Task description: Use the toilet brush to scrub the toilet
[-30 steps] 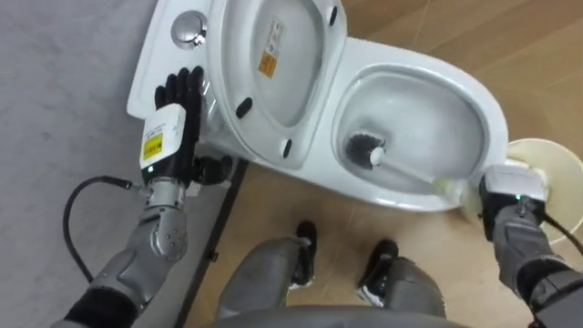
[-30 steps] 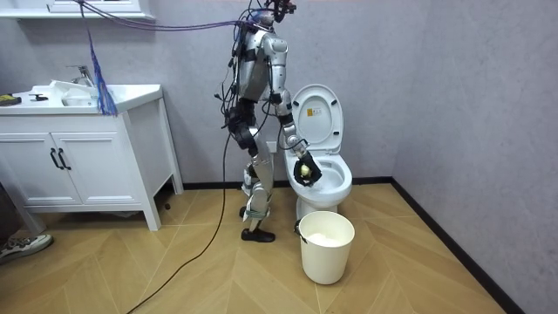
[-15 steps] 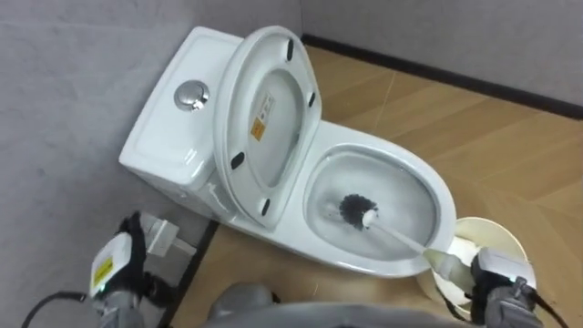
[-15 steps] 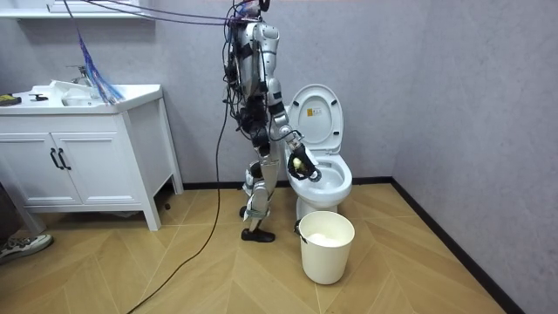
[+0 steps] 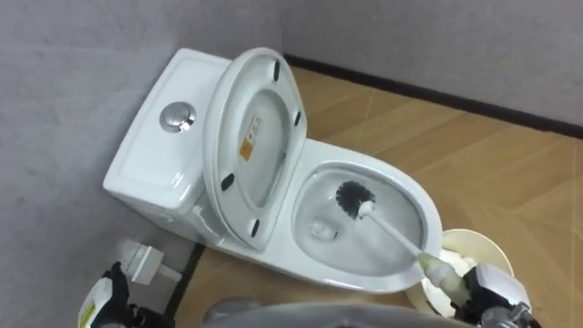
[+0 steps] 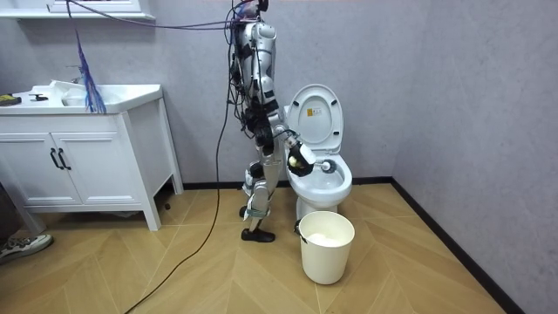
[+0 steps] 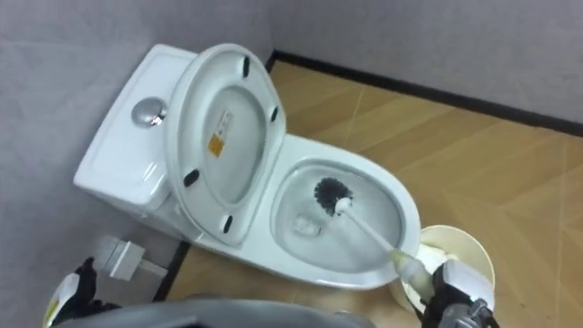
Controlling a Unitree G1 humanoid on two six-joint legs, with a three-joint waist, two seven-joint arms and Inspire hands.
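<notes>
Cream bucket (image 6: 327, 257) upright on wood plank floor (image 6: 174, 270). White vanity cabinet (image 6: 78, 166) against grey wall (image 6: 453, 87), well apart from bucket. Black skirting board (image 5: 428, 91) along wall foot. Shoe (image 6: 17, 247) at the room view's left edge.

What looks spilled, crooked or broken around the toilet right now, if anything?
Nothing stands out. The toilet brush has its bristle head down in the bowl, its handle gripped by the right robot hand. The seat and lid stand raised against the tank, and the bucket sits upright beside the toilet. The floor looks dry.
</notes>
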